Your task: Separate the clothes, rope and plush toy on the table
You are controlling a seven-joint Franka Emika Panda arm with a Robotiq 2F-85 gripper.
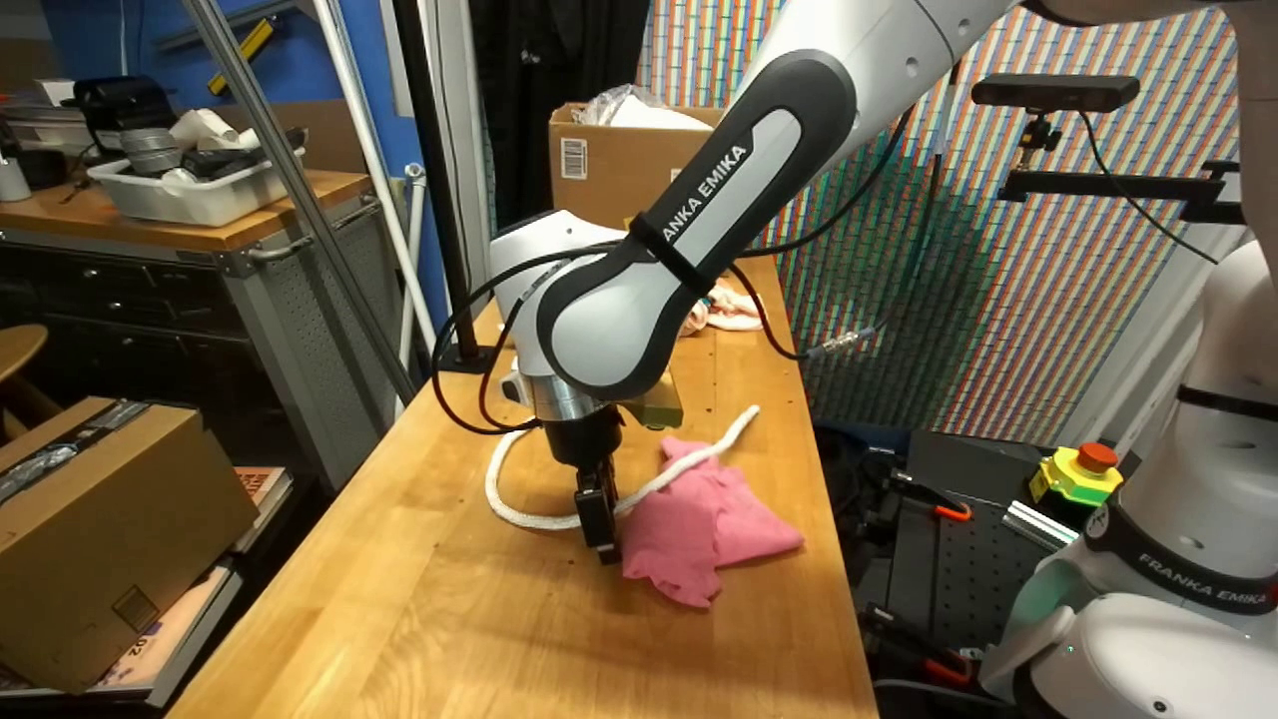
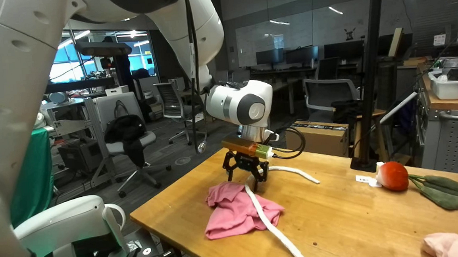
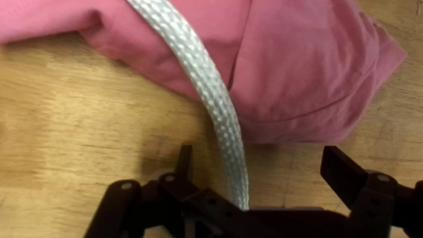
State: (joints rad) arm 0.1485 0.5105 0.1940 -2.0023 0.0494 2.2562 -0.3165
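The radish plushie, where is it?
In an exterior view, the plush radish lies on the right side of the table, just right of the black pole's base.

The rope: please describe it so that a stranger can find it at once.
Find the wooden table, then the bright pink garment on it. The rope lies across the garment and curves beyond its edge; unlike the garment, it is narrow, white and braided.

Wooden table [image 1: 429, 619], smooth and faintly glossy, its grain showing. The rope [image 3: 211, 89] is tightly braided, with a slight sheen; the clothes [image 3: 290, 72] are soft-looking, matt, creased cloth. The arm [image 1: 614, 340] is smooth, plastic-looking, with a polished metal collar [image 1: 554, 397]; the gripper [image 2: 246, 178] looks hard and mostly matt. The toy [image 2: 393, 176] looks plush and velvety; at left in an exterior view, a dull cardboard box [image 1: 110, 539].
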